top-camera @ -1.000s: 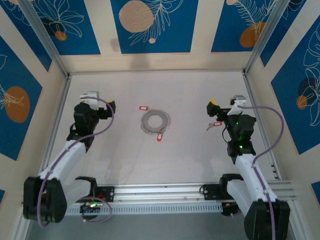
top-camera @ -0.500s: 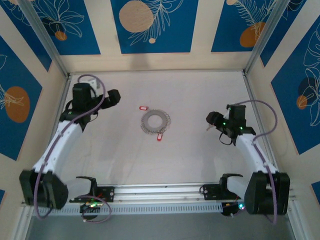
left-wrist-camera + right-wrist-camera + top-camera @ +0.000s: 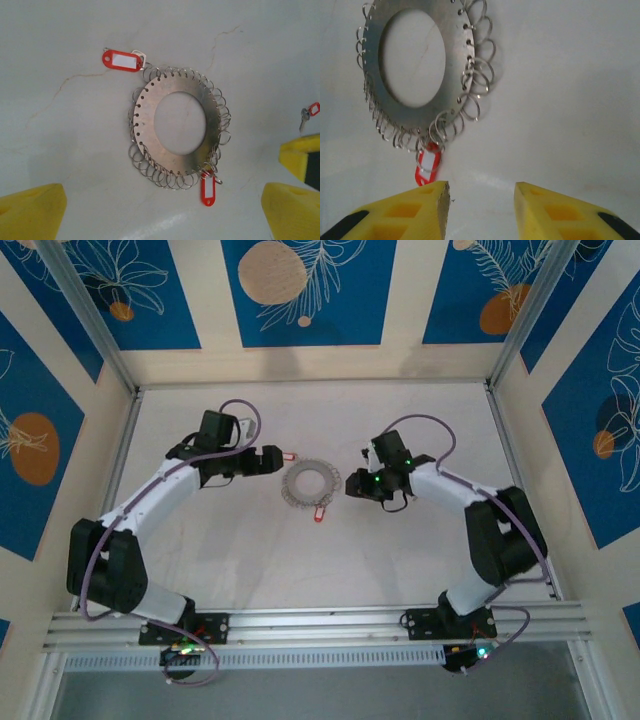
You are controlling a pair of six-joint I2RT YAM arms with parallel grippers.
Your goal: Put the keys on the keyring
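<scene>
there was one flat silver-grey metal ring rimmed with wire loops [image 3: 145, 130]. there were three small red oblong plastic tags: an upper tag [image 3: 120, 60], a lower tag [image 3: 208, 186], a far-right tag [image 3: 312, 109].

Between my left gripper [image 3: 274, 459] and my right gripper [image 3: 351, 487] only the keyring [image 3: 311, 483] and the red keys [image 3: 319, 512] at its rim block the way, while the table [image 3: 300, 570] nearer me lies open.

keyring [image 3: 148, 125]: flat dull-silver metal, thin shiny wire loops
keys [image 3: 122, 60]: glossy red plastic, white paper insert
tabletop [image 3: 75, 150]: matt pale surface, hairline cracks
</scene>
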